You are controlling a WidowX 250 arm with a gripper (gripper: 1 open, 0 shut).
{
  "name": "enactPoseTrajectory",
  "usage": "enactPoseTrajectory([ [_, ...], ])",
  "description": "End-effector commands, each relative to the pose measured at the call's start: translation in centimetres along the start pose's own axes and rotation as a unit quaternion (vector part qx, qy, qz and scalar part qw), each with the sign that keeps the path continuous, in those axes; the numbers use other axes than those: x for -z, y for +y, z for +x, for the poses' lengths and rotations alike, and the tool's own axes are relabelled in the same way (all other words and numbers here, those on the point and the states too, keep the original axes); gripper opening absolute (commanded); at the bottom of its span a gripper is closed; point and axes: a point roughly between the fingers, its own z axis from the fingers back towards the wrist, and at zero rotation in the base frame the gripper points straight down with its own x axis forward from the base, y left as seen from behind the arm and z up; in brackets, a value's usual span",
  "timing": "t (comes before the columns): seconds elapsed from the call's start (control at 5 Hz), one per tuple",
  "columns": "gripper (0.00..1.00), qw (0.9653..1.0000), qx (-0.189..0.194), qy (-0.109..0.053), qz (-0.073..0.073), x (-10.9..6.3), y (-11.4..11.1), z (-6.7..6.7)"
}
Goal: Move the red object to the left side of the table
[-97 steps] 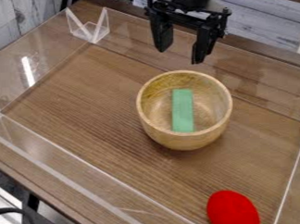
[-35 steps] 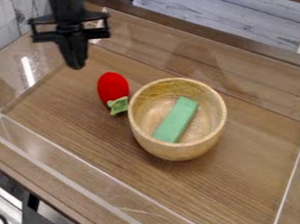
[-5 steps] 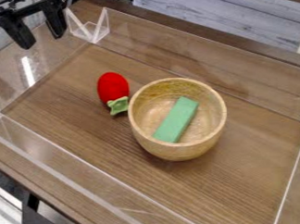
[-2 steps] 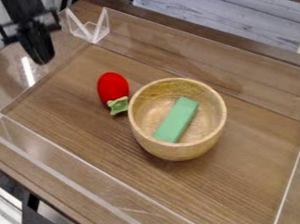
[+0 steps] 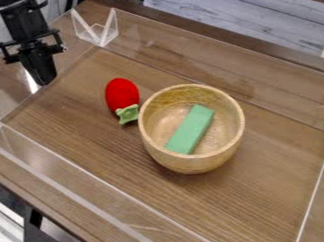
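Gripper upper left, jaws closed, empty; red object centre-left, touching wooden bowl on table.

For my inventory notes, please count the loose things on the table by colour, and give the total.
Red: 1, the red object
Green: 1, the flat block
Light wood: 1, the bowl
Total: 3

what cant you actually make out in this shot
- Camera view: the tool's fingertips blur into one dark shape, so any gap between them is unreadable.
- The arm above the tool is cut off by the top edge.
- The red object's contact with the wooden bowl is unclear; the bowl rim hides that side.
- The green block's underside is hidden inside the bowl.
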Motion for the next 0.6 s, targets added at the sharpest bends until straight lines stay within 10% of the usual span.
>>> enactPoseTrajectory([
  [0.0, 1.0, 0.9997, 0.01, -0.019, 0.015, -2.1, 0.4, -0.2],
  [0.4, 1.0, 0.9993, -0.029, -0.023, 0.007, -0.5, -0.2, 0.8],
])
